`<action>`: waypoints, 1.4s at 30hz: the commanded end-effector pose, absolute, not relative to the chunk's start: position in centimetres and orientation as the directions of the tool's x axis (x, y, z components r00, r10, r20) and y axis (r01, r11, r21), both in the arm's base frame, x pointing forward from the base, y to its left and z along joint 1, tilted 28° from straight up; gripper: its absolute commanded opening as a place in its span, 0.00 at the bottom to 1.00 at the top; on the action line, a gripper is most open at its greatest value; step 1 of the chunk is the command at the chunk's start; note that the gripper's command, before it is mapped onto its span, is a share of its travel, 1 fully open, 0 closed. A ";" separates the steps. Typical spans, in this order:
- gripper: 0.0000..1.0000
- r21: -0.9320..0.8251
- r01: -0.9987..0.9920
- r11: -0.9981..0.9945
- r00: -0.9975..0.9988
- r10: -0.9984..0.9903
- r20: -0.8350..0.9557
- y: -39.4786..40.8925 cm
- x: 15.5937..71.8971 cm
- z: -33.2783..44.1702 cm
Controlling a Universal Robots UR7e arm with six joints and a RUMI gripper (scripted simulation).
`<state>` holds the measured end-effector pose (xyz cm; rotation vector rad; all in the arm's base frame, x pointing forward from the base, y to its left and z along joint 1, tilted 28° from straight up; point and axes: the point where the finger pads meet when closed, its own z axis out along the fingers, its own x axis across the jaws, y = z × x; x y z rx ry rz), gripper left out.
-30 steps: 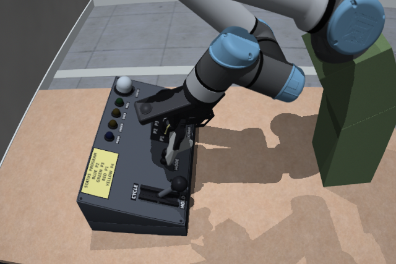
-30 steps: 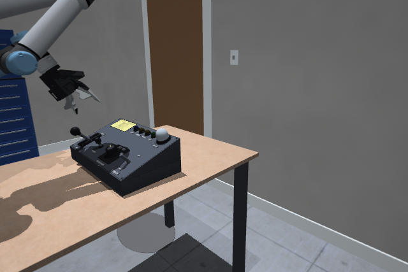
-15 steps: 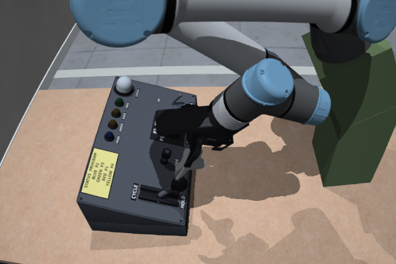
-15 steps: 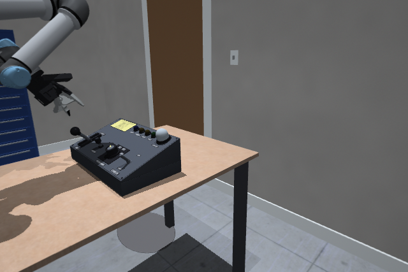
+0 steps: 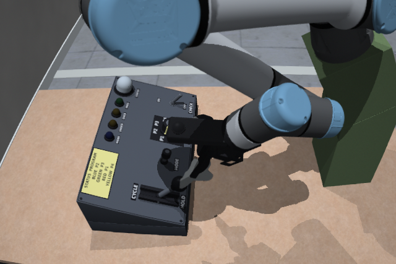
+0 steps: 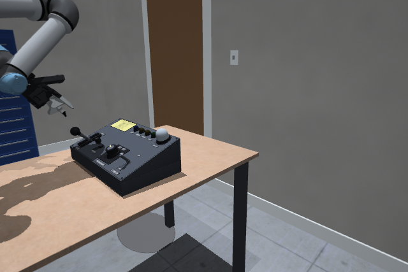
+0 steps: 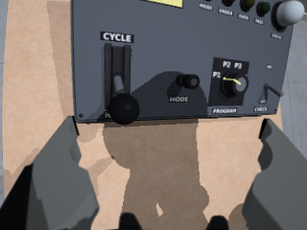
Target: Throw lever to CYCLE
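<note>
The dark console (image 5: 137, 159) sits on the wooden table. Its lever, with a black ball knob (image 5: 176, 183), leans toward the HOLD end of the slot (image 5: 158, 194), away from the CYCLE label (image 5: 134, 191). In the wrist view the knob (image 7: 124, 108) is at the console's near edge and the CYCLE label (image 7: 117, 36) is at the slot's far end. My gripper (image 5: 195, 171) is open and empty. It hovers above and just off the console's HOLD-side edge, higher than the knob in the exterior view (image 6: 62, 108). Both fingers frame the bottom of the wrist view.
The console carries a MODE toggle (image 7: 187, 80), a PROGRAM dial (image 7: 234, 84), a CHECK switch (image 7: 271, 88), several small lamps (image 5: 114, 117), a white dome button (image 5: 124, 85) and a yellow status card (image 5: 99, 172). A green pedestal (image 5: 351, 110) holds the arm's base at the right.
</note>
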<state>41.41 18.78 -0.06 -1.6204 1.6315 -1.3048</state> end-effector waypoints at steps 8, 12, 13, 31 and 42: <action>1.00 -0.879 -0.464 -0.113 -0.223 -0.945 0.239 19.4 40.7 -0.6; 1.00 -0.881 -0.461 -0.106 -0.228 -0.945 0.233 19.5 40.6 -0.6; 1.00 -0.881 -0.461 -0.105 -0.229 -0.945 0.233 19.5 40.6 -0.6; 1.00 -0.882 -0.459 -0.103 -0.232 -0.945 0.230 19.5 40.5 -0.7; 1.00 -0.882 -0.459 -0.103 -0.232 -0.945 0.230 19.5 40.5 -0.7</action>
